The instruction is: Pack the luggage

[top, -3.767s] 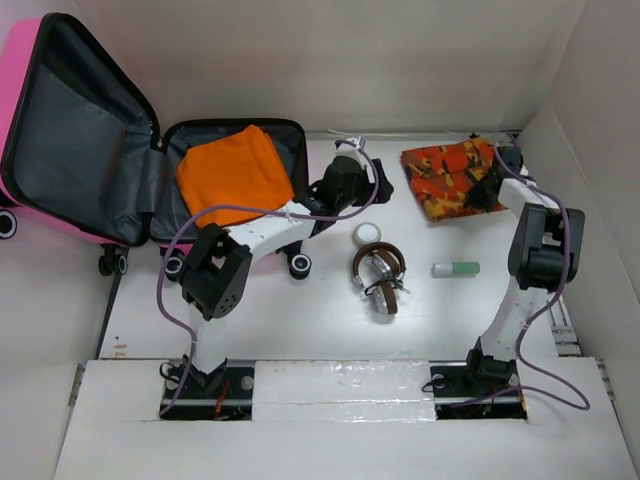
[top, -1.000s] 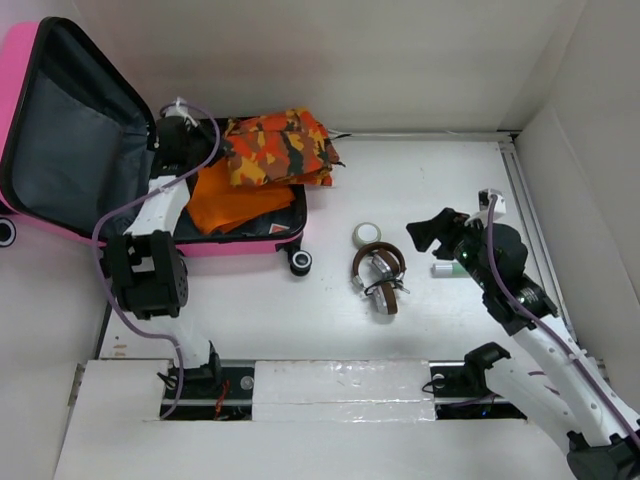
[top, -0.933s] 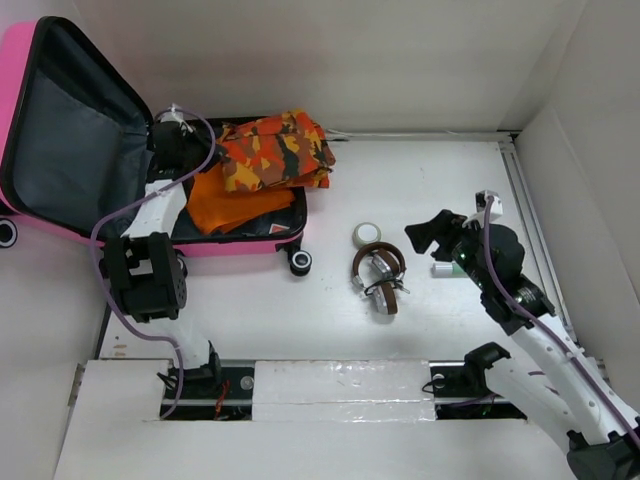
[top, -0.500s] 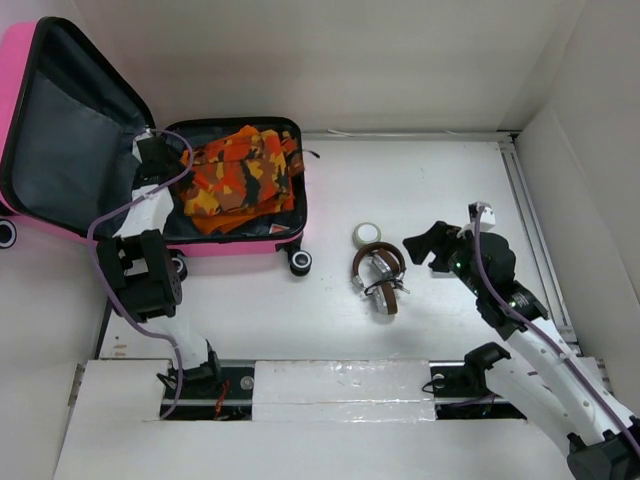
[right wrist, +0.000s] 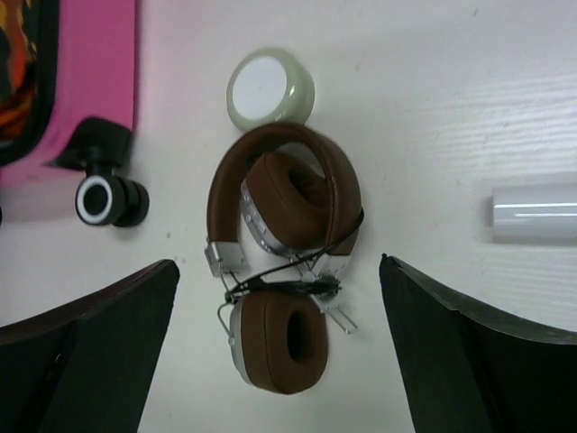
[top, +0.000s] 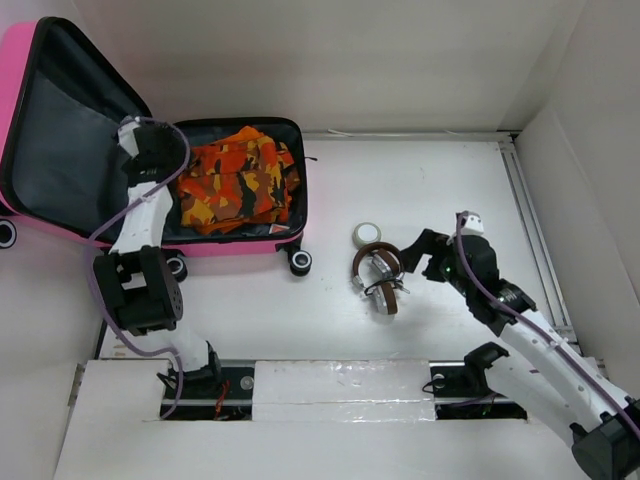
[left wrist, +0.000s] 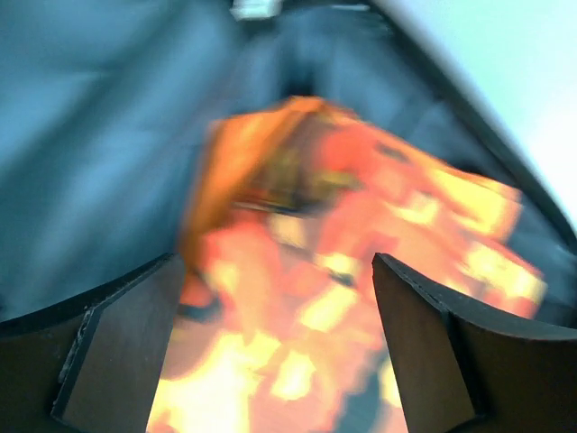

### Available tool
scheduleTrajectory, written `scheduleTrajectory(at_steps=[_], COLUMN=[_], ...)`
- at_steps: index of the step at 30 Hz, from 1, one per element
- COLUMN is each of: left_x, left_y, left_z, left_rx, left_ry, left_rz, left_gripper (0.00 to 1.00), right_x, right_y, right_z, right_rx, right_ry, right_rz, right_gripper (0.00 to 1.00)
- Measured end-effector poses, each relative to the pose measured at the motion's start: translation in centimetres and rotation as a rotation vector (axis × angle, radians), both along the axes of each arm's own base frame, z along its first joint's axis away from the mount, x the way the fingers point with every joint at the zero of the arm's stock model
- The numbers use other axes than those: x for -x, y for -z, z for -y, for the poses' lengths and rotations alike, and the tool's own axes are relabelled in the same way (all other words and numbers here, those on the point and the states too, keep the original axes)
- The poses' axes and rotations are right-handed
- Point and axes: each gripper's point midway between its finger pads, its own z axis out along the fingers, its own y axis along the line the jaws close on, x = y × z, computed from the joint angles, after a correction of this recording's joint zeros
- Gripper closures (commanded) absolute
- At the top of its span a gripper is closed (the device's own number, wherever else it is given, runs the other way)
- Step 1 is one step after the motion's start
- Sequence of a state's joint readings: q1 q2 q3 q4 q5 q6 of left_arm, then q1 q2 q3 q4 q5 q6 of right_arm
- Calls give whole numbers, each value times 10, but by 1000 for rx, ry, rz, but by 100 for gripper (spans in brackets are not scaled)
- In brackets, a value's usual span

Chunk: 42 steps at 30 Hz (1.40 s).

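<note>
The pink luggage lies open at the left, with its grey-lined lid raised. An orange camouflage cloth lies spread in its base, over a plain orange cloth. My left gripper hovers at the hinge side and is open. In the left wrist view its fingers stand wide above the blurred camouflage cloth and hold nothing. My right gripper is open over the table. Brown headphones lie between its spread fingers, untouched.
A small round white-lidded jar sits just beyond the headphones. A white tube lies on the table to their right. A suitcase wheel stands to their left. White walls close in the back and the right side.
The left gripper opened and let go of the camouflage cloth, which now lies flat in the luggage. The right gripper moved left and up over the headphones and opened wider.
</note>
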<state>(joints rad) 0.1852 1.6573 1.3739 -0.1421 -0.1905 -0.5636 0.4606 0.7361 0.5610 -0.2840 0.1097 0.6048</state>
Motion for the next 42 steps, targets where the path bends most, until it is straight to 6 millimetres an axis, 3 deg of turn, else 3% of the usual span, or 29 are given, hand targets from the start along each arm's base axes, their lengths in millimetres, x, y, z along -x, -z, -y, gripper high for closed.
scheduleTrajectory(at_steps=[3,5,7,10,11,12,14,18,20,23,24,25,28,31,33,36,39,42], left_x=[-12,-15,-5,34,55,77,119,172,185,200,204,206,212,217,221,229,237,244], left_y=[-39,-65,-84,-108,-112,-113,-107,-83,-69,-56,-55,-56,-67,-86,-103,-126,-142,-155], left_z=[47,101,166,265,294,316,336,334,333,337,338,337,324,307,298,285,274,264], left_rx=[-55,-91,-110,-93,-74,-52,1,83,92,93,95,96,106,129,158,211,254,282], left_ry=[96,204,343,561,637,700,780,823,823,838,844,843,807,757,725,690,666,647], left_rz=[66,116,159,229,252,275,303,341,329,313,313,320,367,436,500,595,666,717], left_gripper=[18,18,18,18,18,18,19,19,19,19,19,19,19,19,19,19,19,19], right_x=[10,16,23,40,47,53,64,68,66,63,58,55,45,41,51,68,70,51], right_y=[17,28,39,57,64,70,82,102,114,131,130,131,127,120,116,91,35,-23], right_z=[-12,-21,-30,-45,-49,-52,-57,-59,-58,-58,-60,-62,-72,-75,-74,-76,-91,-117], right_rx=[16,26,30,18,17,18,22,44,75,129,137,143,136,134,158,154,74,32], right_ry=[-45,-83,-119,-181,-197,-211,-228,-217,-202,-180,-170,-162,-153,-112,-112,-144,-196,-238], right_rz=[-59,-98,-138,-208,-230,-247,-282,-347,-380,-416,-410,-404,-370,-333,-329,-299,-212,-109], right_gripper=[1,1,1,1,1,1,1,1,1,8,14,37,84,90,91,93,93,93])
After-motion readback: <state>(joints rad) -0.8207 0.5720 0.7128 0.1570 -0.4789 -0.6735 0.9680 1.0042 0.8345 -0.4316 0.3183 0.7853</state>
